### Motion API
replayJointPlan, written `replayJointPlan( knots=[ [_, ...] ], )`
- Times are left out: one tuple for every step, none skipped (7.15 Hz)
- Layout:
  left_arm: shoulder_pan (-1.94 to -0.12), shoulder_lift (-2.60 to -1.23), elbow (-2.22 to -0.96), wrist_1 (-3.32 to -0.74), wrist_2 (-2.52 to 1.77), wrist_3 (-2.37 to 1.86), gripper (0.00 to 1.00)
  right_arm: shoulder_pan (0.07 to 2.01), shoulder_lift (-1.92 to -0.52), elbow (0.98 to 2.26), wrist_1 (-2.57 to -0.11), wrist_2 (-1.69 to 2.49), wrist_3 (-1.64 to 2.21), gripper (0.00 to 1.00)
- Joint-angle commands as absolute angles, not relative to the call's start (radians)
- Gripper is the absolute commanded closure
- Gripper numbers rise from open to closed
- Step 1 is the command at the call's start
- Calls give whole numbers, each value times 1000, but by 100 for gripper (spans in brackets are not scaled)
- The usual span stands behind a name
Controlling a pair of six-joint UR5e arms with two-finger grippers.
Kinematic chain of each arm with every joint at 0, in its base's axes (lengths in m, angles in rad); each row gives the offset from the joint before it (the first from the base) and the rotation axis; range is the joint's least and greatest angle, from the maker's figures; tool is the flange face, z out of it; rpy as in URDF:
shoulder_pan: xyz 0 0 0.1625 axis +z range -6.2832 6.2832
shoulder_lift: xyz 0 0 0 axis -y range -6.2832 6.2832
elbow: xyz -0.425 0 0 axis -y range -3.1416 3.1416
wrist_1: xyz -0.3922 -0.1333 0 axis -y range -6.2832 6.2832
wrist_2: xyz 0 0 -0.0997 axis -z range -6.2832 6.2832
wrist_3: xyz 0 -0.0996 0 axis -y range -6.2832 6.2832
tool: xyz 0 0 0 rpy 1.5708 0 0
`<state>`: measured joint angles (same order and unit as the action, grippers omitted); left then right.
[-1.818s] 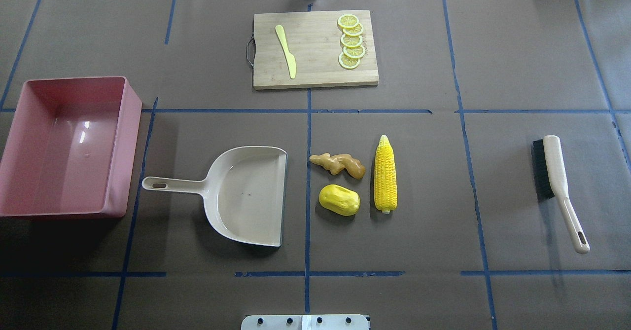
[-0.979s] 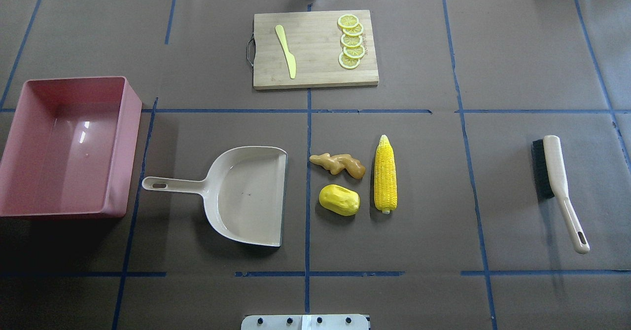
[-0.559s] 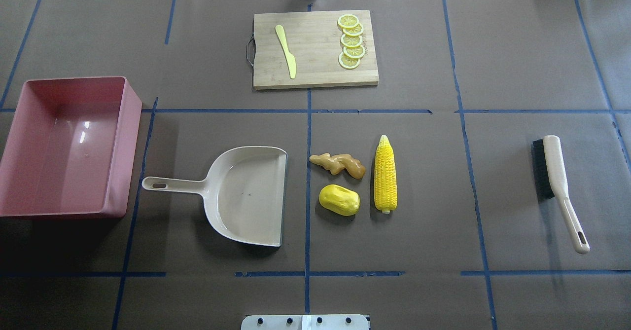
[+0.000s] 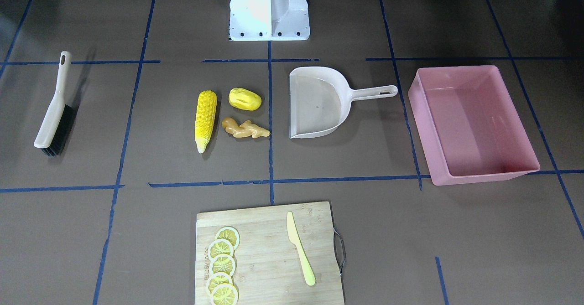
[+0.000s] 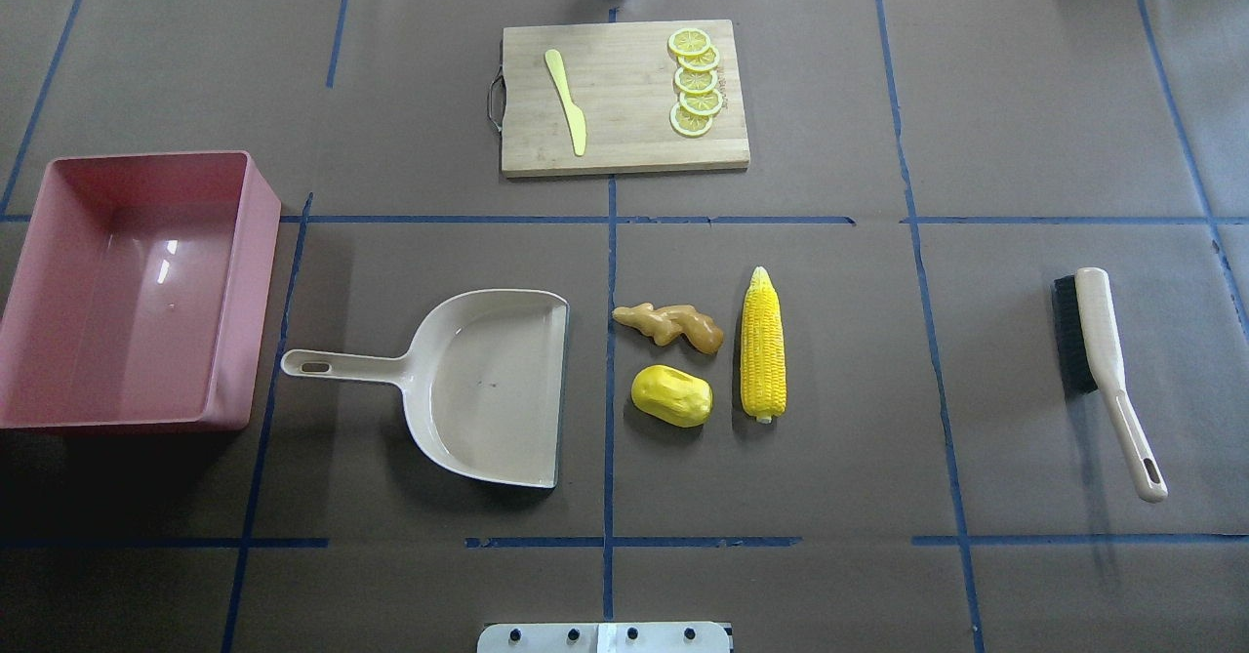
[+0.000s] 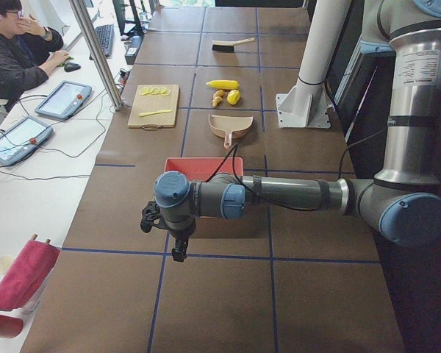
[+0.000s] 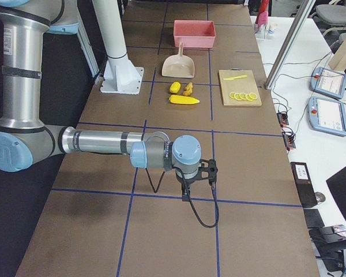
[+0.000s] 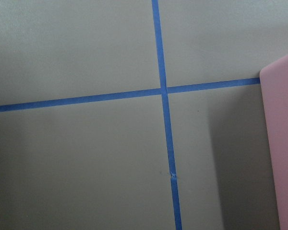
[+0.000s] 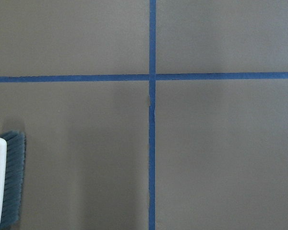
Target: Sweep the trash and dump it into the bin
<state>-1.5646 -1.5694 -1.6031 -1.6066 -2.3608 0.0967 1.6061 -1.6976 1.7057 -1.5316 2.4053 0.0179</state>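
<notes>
The trash lies mid-table: a long yellow corn cob (image 5: 763,343), a yellow oval lump (image 5: 671,395) and a tan ginger root (image 5: 669,325), just right of the beige dustpan (image 5: 488,389). The empty pink bin (image 5: 256,272) stands at the left edge. A beige hand brush (image 5: 1098,350) lies far right. My left gripper (image 6: 178,248) hangs beyond the bin's outer end, seen only in the exterior left view. My right gripper (image 7: 186,193) hangs beyond the brush's end of the table, seen only in the exterior right view. Both are open.
A wooden cutting board (image 5: 624,141) at the far centre holds several lemon slices (image 5: 695,82) and a pale yellow knife (image 5: 566,102). The left wrist view shows the bin's corner (image 8: 283,143); the right wrist view shows the brush's bristles (image 9: 12,182). Operators' desks line the far side.
</notes>
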Motion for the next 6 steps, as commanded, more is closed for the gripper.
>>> replayJointPlan(
  knots=[
    [-1563, -1566, -1592, -1666, -2362, 91, 0, 1606, -1697, 1709, -1531, 2404, 20, 0],
    [-1563, -1568, -1597, -1667, -2362, 89, 0, 1605, -1697, 1709, -1531, 2405, 21, 0],
    [-1563, -1572, -1595, -1667, -2362, 90, 0, 1605, -1697, 1712, -1531, 2405, 21, 0],
    [-1562, -1578, -1603, -1667, -2362, 91, 0, 1605, -1697, 1712, -1531, 2407, 23, 0],
    [-1562, -1582, -1612, -1680, -2371, 92, 0, 1605, -1697, 1712, -1532, 2407, 23, 0],
    [-1551, -1583, -1615, -1768, -2446, 87, 0, 1602, -1697, 1713, -1532, 2407, 25, 0]
  ],
)
